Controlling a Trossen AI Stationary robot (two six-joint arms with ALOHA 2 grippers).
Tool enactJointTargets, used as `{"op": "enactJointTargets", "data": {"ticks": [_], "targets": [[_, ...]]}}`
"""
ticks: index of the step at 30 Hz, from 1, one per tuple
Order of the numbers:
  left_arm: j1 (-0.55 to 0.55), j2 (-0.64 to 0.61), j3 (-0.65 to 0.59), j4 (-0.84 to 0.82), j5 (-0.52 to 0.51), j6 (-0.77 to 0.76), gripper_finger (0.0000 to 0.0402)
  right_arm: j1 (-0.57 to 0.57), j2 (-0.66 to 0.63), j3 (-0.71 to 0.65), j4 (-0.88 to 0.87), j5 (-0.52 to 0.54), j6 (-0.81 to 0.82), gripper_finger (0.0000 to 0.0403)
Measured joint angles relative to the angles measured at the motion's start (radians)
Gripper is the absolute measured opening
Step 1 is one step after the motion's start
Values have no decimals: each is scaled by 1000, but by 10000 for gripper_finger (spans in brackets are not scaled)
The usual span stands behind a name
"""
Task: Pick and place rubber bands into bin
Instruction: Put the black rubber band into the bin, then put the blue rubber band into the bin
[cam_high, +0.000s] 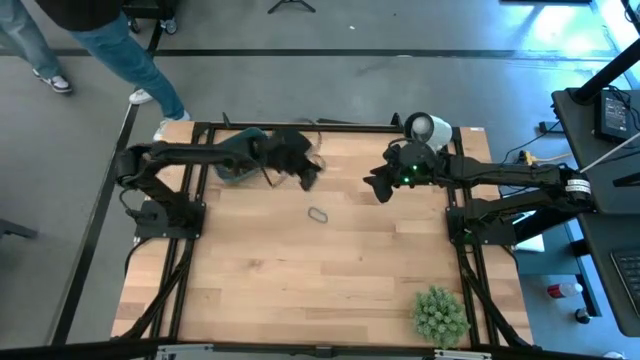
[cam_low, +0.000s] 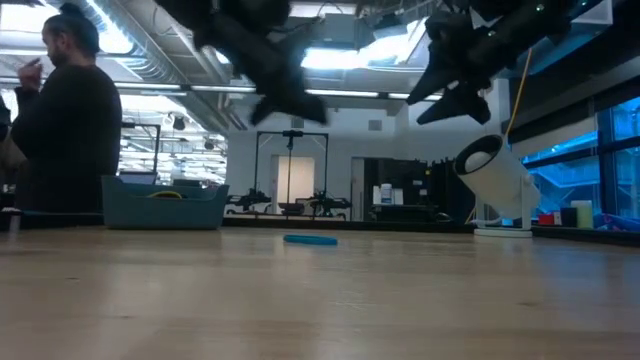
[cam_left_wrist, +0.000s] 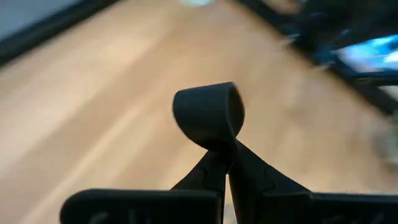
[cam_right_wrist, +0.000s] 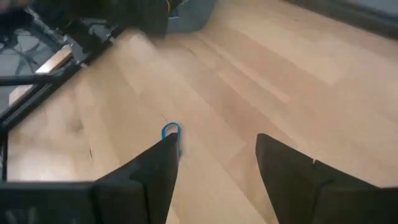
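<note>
A spiky green plant-like ball sits at the lower right of the high view, near the wooden table's edge. A white round cup-like object stands at the upper right, tilted in the low view. A person in a dark top stands at the left of the low view; their jeans and shoes show at the high view's upper left.

One rubber band is seen on the worktop, between the bin at the left and the cup at the right.
</note>
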Motion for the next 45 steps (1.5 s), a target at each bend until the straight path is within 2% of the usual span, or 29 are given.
{"op": "enactJointTargets", "data": {"ticks": [6,10,15,19,25,30,37,45], "targets": [[255,-162,0,-419,-11,102,4,10,33,0,-4,12,95,216],[455,-189,0,-627,-16,192,4,12,85,0,9,12,150,216],[609,-131,-13,-690,0,314,4,12,170,0,55,13,204,216],[638,-51,-37,-685,46,360,4,12,229,0,102,10,241,216],[636,37,-45,-675,12,418,30,12,257,0,190,10,303,216],[636,52,-44,-671,-53,446,79,12,257,0,249,10,313,216],[634,52,-9,-696,-60,457,140,12,257,0,246,10,316,216],[634,52,75,-816,-59,455,163,13,257,0,247,4,282,216]]}}
